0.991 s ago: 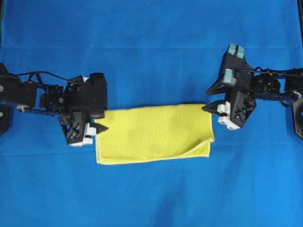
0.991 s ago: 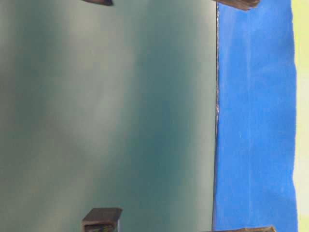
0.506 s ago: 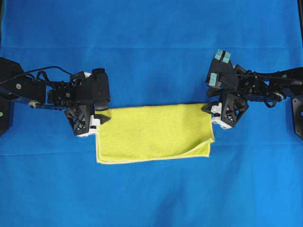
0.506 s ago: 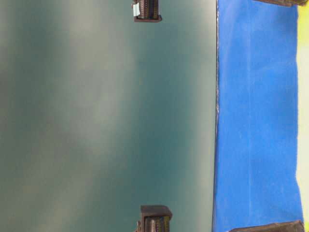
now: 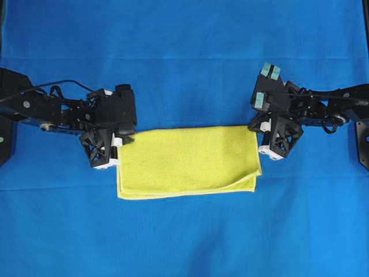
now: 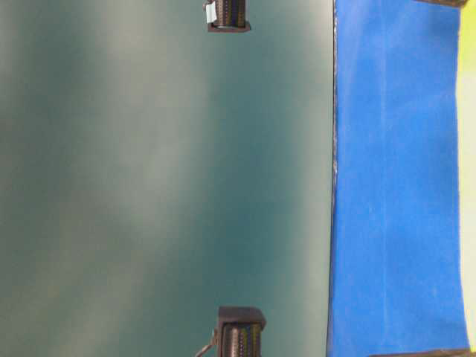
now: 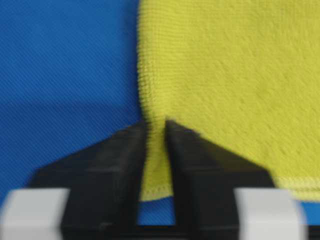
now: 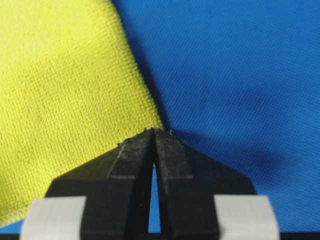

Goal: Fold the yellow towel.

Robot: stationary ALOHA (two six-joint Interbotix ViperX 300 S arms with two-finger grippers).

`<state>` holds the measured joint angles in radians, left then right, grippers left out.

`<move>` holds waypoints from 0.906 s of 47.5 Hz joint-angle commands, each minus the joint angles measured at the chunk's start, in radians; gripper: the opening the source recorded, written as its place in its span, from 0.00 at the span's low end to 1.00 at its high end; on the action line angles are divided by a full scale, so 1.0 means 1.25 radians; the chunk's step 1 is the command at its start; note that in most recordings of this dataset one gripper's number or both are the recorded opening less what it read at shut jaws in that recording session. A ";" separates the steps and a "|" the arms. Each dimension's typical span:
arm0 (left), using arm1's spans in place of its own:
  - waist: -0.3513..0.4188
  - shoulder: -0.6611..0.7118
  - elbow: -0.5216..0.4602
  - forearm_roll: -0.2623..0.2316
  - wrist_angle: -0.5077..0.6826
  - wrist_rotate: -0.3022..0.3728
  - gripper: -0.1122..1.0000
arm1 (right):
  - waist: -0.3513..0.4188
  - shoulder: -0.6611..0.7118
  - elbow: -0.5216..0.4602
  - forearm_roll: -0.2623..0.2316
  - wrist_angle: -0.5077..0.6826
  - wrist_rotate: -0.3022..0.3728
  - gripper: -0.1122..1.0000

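The yellow towel (image 5: 187, 161) lies folded into a wide rectangle on the blue cloth, its lower right corner slightly skewed. My left gripper (image 5: 124, 140) sits at the towel's upper left corner. In the left wrist view it (image 7: 157, 122) is shut on the towel (image 7: 225, 75), with a ridge of hem pinched between the black fingers. My right gripper (image 5: 255, 128) sits at the upper right corner. In the right wrist view its tips (image 8: 155, 131) are pressed together right on the towel's (image 8: 60, 75) right edge, and only blue shows in the slit behind them.
The big blue cloth (image 5: 184, 57) covers the whole table under the towel. In the sideways table-level view, parts of both arms (image 6: 227, 15) (image 6: 239, 335) stand against a grey-green backdrop, with the blue cloth (image 6: 394, 186) and a strip of towel (image 6: 470, 149) at the right.
Both grippers were open a second ago and have closed on the towel's upper corners. The left arm moved down onto the left edge; the towel itself has hardly moved.
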<state>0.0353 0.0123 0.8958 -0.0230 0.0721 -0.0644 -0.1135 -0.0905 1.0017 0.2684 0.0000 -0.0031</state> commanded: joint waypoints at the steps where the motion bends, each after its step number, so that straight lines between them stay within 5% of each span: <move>1: -0.005 -0.022 -0.022 0.000 0.028 0.005 0.17 | 0.001 -0.006 -0.009 -0.001 0.002 -0.001 0.10; 21: -0.005 -0.120 -0.053 0.000 0.083 0.007 0.12 | -0.005 -0.107 -0.025 -0.005 0.071 -0.002 0.10; 43: -0.040 -0.261 -0.157 0.000 0.201 0.013 0.12 | -0.011 -0.310 -0.104 -0.091 0.253 0.004 0.10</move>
<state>-0.0061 -0.2838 0.7286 -0.0230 0.3221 -0.0491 -0.1243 -0.4541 0.9050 0.1672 0.3037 0.0015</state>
